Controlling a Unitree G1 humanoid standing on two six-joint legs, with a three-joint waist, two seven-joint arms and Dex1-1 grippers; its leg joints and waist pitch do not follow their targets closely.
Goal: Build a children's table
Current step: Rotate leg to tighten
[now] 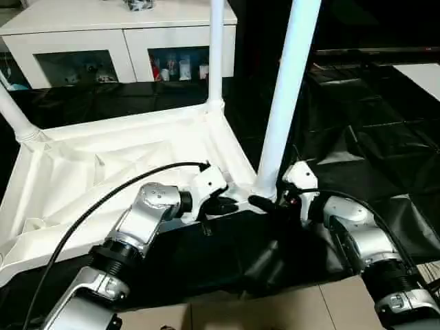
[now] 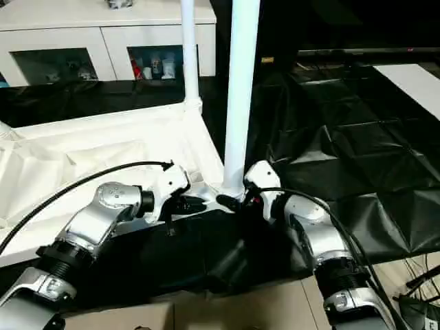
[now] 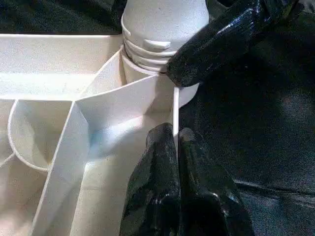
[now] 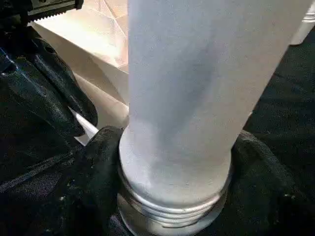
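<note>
The white table top lies upside down on a black sheet, ribbed underside up. Upright legs stand in its corner sockets: the near-right leg, the far-right leg, and a far-left leg cut off by the picture edge. My left gripper is shut on the thin rim wall of the top, just beside the near-right socket. My right gripper is shut around the threaded base of the near-right leg, one finger on each side. One right finger shows in the left wrist view.
A white cabinet with glass doors stands behind the table top. Crumpled black sheet covers the floor to the right and in front. Tan floor shows at the near edge. A black cable runs over my left forearm.
</note>
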